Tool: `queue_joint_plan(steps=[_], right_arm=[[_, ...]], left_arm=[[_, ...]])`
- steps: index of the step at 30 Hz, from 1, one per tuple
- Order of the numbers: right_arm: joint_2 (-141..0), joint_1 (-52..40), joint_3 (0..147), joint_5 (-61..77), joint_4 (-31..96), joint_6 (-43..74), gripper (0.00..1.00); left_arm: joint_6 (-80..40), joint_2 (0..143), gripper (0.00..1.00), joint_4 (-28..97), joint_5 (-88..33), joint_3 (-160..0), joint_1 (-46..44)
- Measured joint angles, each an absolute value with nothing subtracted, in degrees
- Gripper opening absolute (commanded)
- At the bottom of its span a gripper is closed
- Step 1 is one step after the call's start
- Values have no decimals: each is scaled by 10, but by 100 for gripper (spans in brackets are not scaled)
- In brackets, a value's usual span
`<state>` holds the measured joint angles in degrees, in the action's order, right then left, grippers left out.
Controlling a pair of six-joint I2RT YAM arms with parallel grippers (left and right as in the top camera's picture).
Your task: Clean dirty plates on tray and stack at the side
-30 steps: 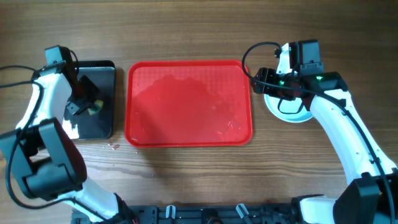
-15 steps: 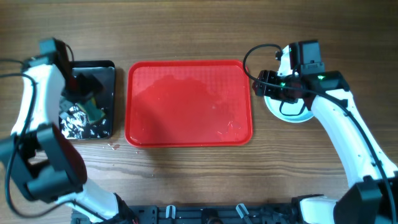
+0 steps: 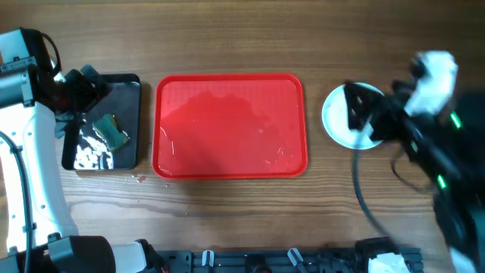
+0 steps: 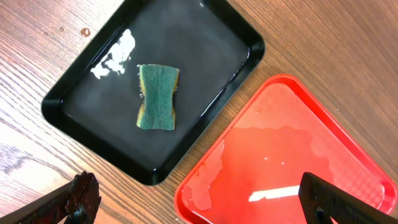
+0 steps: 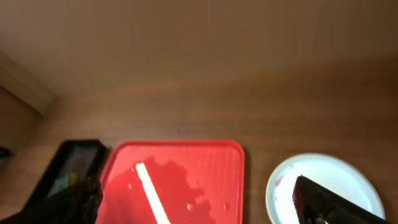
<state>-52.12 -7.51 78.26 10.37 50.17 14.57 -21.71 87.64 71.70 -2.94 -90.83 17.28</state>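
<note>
The red tray [image 3: 231, 125] lies in the middle of the table, wet and with no plates on it; the wrist views show it too [image 4: 292, 162] [image 5: 174, 180]. The plates [image 3: 337, 121] rest on the wood to its right, pale from above and partly hidden by my right arm. How many are stacked cannot be told. The top one [image 5: 323, 180] has a faint red smear near its left rim. My right gripper [image 3: 360, 114] hangs high above them, open and holding nothing [image 5: 199, 211]. My left gripper [image 3: 82, 87] hovers over the black tray's far left end, open and holding nothing [image 4: 205, 208].
A black tray [image 3: 129, 95] sits left of the red tray, also seen at its rim [image 4: 62, 121] from the left wrist. In it lies a green and yellow sponge [image 4: 158, 98] [image 3: 114, 133], and light glares white on the tray's wet surface. Water drops [image 3: 138, 179] dot the wood.
My left gripper opened, left the sponge in the black tray and drew back to the left. My right gripper opened off the plate's edge, and its arm rose and swung right.
</note>
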Motion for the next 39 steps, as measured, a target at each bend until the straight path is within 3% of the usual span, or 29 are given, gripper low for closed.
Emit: queue_joint_plan(steps=[5, 11, 16, 26, 39], right_arm=[[-441, -75, 785, 100, 507, 146, 100], [-440, -75, 785, 65, 538, 126, 100], [-434, -77, 739, 44, 445, 80, 100], [-239, -77, 380, 51, 144, -3, 100], [-12, -77, 20, 83, -25, -4, 100]], left_arm=[[-217, 876, 100, 717, -30, -908, 173], [-217, 876, 100, 717, -30, -908, 173], [-217, 876, 100, 717, -30, -908, 173], [-217, 876, 100, 717, -31, -908, 173], [-217, 877, 100, 718, -31, -908, 173]])
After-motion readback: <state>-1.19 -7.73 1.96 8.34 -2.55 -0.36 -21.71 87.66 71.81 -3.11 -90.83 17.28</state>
